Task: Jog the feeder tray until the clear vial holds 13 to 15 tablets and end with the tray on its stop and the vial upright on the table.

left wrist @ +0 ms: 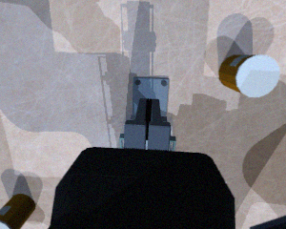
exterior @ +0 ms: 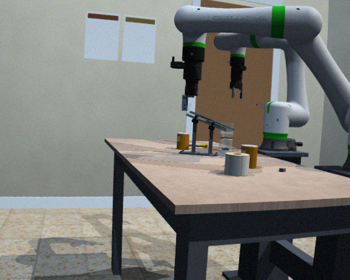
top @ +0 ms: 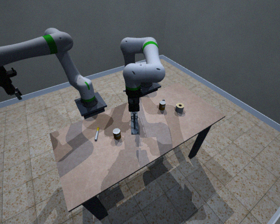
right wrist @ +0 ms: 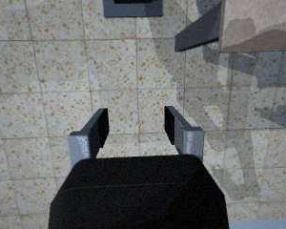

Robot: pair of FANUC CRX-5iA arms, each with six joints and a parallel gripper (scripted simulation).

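The feeder tray (exterior: 219, 125) slopes down on two posts above a grey base (top: 134, 132) (exterior: 199, 153); its low end is at the clear vial (exterior: 226, 142) in the exterior view. The vial stands upright, with a few greenish tablets visible low inside; their count cannot be read. Whether the tray is on its stop cannot be told. My left gripper (exterior: 184, 110) (left wrist: 149, 111) is shut and empty, just above and outside the tray's high end, with a gap visible in the exterior view. My right gripper (exterior: 237, 97) (right wrist: 136, 118) is open and empty, off beyond the table.
An amber bottle (top: 116, 134) (exterior: 182, 141) (left wrist: 257, 75) stands beside the feeder, near a yellow-ended pen (top: 96, 134). On the other side stand another amber bottle (top: 162, 105) (exterior: 252, 156) and a label roll (top: 179, 108) (exterior: 236, 164). A small dark block (exterior: 282, 170) lies near them.
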